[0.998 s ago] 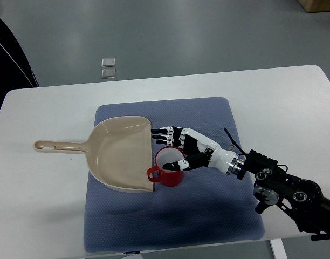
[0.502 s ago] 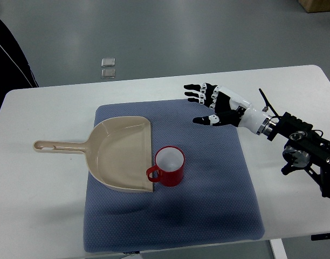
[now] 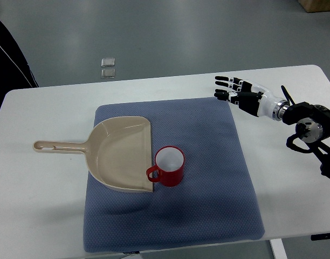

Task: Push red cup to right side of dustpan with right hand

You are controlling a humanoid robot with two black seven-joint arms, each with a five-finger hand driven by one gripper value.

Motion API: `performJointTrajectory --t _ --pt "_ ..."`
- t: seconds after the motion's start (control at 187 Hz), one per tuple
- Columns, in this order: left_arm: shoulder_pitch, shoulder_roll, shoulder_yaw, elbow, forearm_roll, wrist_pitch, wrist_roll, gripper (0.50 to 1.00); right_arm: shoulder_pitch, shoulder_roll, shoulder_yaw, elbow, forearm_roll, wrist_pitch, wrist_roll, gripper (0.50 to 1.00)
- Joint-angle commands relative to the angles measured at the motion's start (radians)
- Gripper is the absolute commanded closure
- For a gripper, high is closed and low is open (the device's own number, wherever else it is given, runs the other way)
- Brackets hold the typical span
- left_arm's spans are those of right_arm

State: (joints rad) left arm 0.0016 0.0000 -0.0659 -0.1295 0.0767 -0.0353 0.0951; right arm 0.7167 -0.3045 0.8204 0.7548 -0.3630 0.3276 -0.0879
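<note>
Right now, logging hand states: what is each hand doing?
Left hand: not in view.
Right hand: open, holding nothing, apart from the red cup.

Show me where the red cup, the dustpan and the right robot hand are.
red cup [image 3: 169, 166]: top view, on its outer red wall.
dustpan [image 3: 117, 154]: top view, on the bare pan floor.
right robot hand [image 3: 238, 90]: top view, on the middle of the hand.

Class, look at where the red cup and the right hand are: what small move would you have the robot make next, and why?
Probably rest the right hand clear of the mat: the red cup already stands against the dustpan's right edge, untouched.
</note>
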Motion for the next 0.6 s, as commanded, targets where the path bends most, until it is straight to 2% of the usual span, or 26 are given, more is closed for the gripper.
performJointTrajectory --t 0.0,0.112,0.219,0.592 --pt "0.000 0.000 0.000 -0.001 0.000 0.000 0.000 0.500 0.026 0.005 -0.003 -0.003 0.075 -0.028 -0.058 0.568" --pt "0.000 0.000 0.000 0.001 0.000 0.000 0.000 0.500 0.053 0.007 -0.003 -0.017 0.133 -0.050 -0.110 0.568" --pt "0.000 0.000 0.000 0.001 0.000 0.000 0.000 0.500 0.055 0.008 -0.004 -0.022 0.177 -0.053 -0.113 0.568" --pt "0.000 0.000 0.000 0.001 0.000 0.000 0.000 0.500 0.044 0.018 -0.003 -0.018 0.183 -0.036 -0.053 0.566"
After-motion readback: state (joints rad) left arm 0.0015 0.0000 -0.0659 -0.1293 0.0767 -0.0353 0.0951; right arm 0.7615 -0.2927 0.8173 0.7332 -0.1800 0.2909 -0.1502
